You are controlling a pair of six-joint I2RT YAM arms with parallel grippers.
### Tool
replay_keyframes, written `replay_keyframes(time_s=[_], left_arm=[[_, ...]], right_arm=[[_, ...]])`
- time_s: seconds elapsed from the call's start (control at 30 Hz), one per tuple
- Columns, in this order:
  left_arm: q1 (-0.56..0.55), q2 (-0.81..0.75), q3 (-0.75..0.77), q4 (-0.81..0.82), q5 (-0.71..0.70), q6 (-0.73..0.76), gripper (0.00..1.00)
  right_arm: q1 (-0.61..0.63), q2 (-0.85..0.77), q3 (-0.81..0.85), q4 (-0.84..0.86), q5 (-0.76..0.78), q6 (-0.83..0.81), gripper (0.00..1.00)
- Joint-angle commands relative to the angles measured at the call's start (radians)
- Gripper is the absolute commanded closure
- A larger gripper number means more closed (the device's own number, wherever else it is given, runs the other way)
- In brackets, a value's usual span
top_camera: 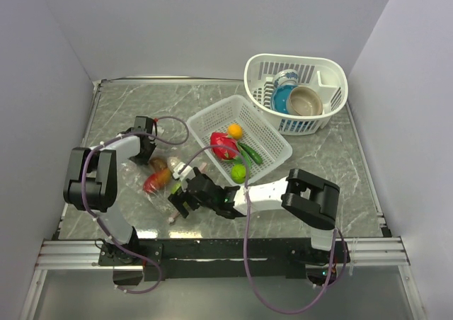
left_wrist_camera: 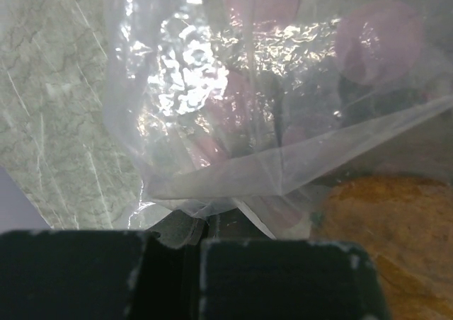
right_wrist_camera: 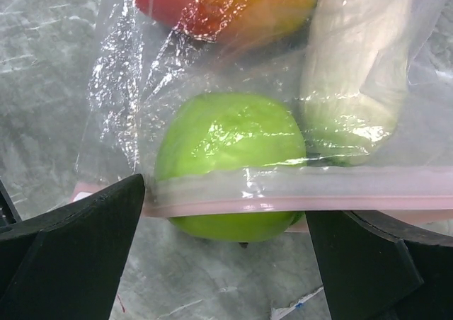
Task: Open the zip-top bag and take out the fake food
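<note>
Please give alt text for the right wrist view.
A clear zip-top plastic bag over a grey marbled table, its pink zip strip between open black jaws. Inside show a round green fruit, a red-orange piece, a pale long piece.

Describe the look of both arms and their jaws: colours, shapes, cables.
Both the left arm and the right arm have white rounded links joined by boxy black joint housings. A thin purple cable loops loosely along each arm. The left jaws are black squared blocks with scuffed whitish edges; the right jaws are broad black wedges.
</note>
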Motion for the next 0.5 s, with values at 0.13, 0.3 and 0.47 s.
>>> replay_keyframes(time_s=[0.13, 0.3, 0.47], left_arm=[[0.009, 0.024, 0.013, 0.013, 0.006, 0.005, 0.99], [0.014, 0.028, 0.006, 0.026, -0.006, 0.022, 0.99], [0.014, 0.059, 0.041, 0.02, -0.002, 0.015, 0.99]], right_arm=[[-0.002, 0.045, 0.105, 0.009, -0.036, -0.001, 0.01], [-0.002, -0.048, -0.04, 0.077, -0.043, 0.013, 0.0], [0.001, -0.154, -0.166, 0.113, -0.035, 0.008, 0.0]])
